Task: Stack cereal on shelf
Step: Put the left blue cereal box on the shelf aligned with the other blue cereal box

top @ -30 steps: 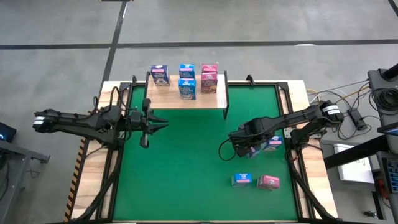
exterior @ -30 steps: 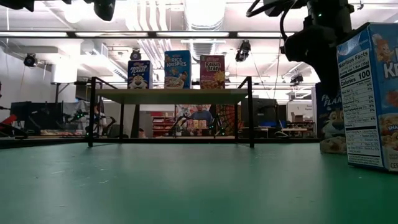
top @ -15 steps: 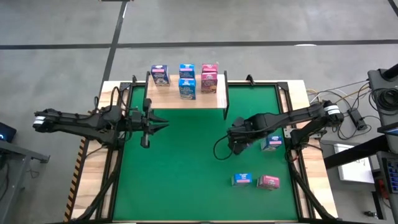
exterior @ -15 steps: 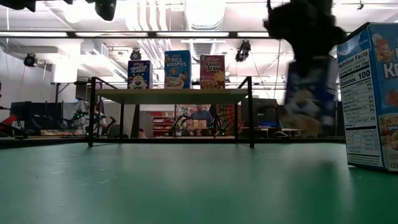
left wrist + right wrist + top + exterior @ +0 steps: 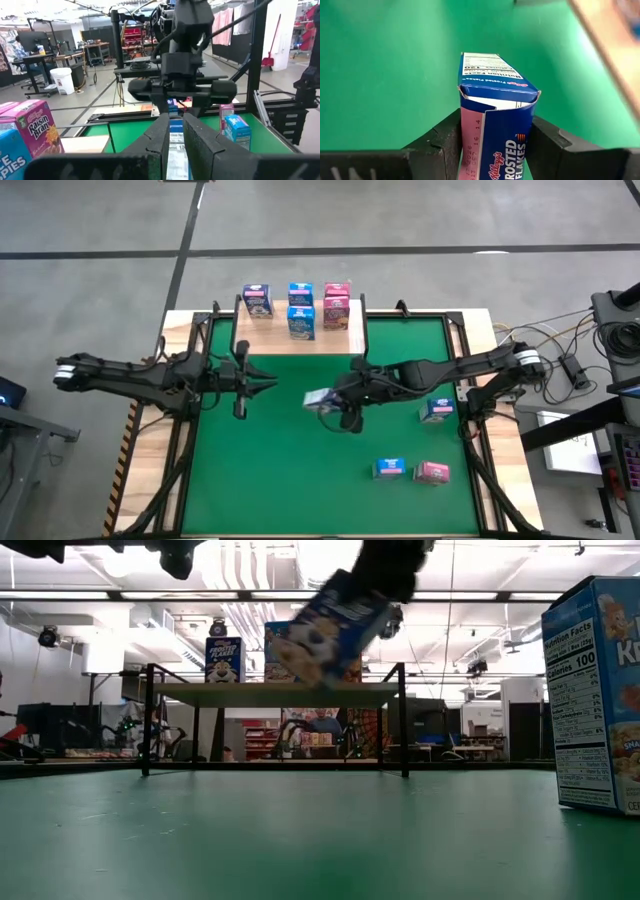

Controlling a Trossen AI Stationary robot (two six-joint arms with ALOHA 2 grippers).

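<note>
Two arms reach over the green counter (image 5: pixel 280 470). Right gripper (image 5: pixel 335 402) clamps a tilted blue Frosted Flakes box (image 5: pixel 492 125) in mid-air before the wooden shelf (image 5: pixel 345 340). Left gripper (image 5: pixel 262 383) waits nearby, fingers nearly closed and empty.

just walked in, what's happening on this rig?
The right gripper holds a blue Frosted Flakes box tilted in the air over the green mat. Five boxes already stand on the shelf, and three wait on the mat. The left gripper hovers near the shelf, holding nothing.
</note>
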